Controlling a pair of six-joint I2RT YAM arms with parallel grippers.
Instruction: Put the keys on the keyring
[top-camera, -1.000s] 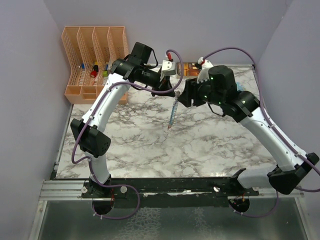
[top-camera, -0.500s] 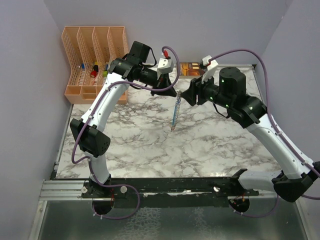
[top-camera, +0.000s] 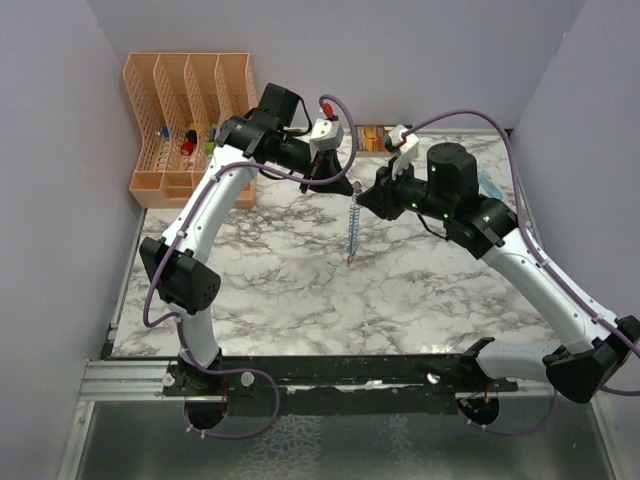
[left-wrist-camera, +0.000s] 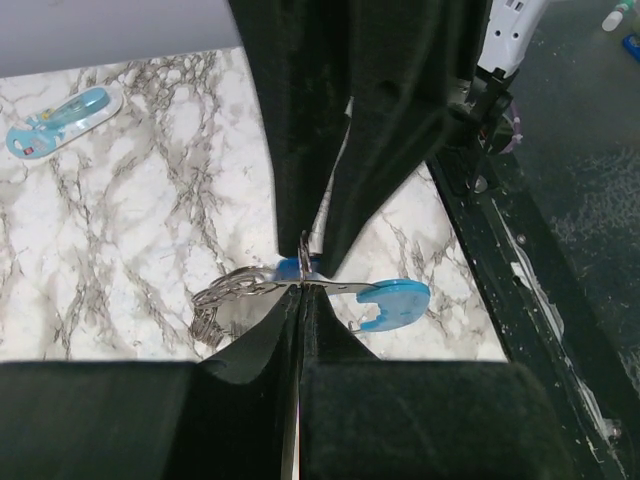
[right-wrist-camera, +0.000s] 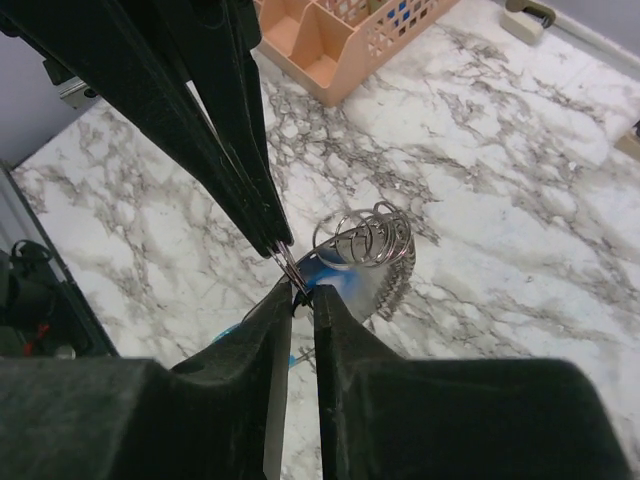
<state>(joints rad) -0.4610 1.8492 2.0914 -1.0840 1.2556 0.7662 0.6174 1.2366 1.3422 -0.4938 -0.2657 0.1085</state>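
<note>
Up over the middle of the far part of the marbled surface (top-camera: 300, 290), the 2 arms meet tip to tip. The left gripper (top-camera: 345, 188) is closed on the keyring (top-camera: 351, 225), which hangs from it in the air as a thin chain pointing down toward the surface. The chain's lower end shows a small reddish tip, too small to identify.

In the left wrist view, that gripper's 2 fingers (left-wrist-camera: 262, 350) are pressed together. A thin metal ring is pinched at their tips, grey wire loops bunch to one side, and a flat blue plastic piece (left-wrist-camera: 395, 302) sticks out to the other. I cannot tell whether that piece is a key tag or the strap.

The right gripper (right-wrist-camera: 297, 296) comes in from the opposite side to the same spot. Its fingers stand close together with only a narrow gap, and something small and pale sits between the tips. Whether they actually clamp the ring I cannot tell.

A pale-blue see-through object (left-wrist-camera: 62, 118) lies flat on the surface, well apart from the bunch. An orange organizer (top-camera: 190, 110) stands at the far left corner.
</note>
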